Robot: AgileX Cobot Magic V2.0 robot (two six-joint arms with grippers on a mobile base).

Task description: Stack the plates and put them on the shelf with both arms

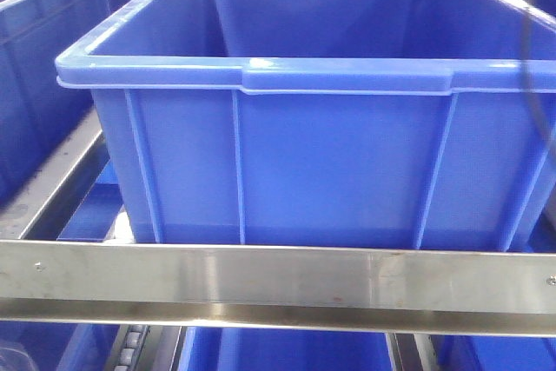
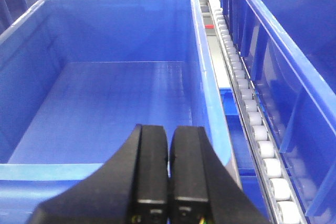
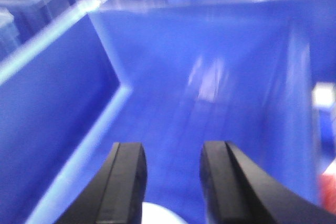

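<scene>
Both arms reach over the shelf (image 1: 278,280), each camera looking into a blue crate (image 1: 304,154); the left gripper (image 2: 168,161) has its jaws clenched together on nothing, a bare crate floor ahead of them; the right gripper (image 3: 170,177) has its jaws released and apart, with a pale rounded edge, possibly one of the plates (image 3: 155,214), just beneath and between them at the frame's bottom; placing appears near its end, though whether a stack lies there cannot be told; the right wrist view is blurred, and a reddish patch (image 3: 328,192) right of the jaws is unreadable.
</scene>
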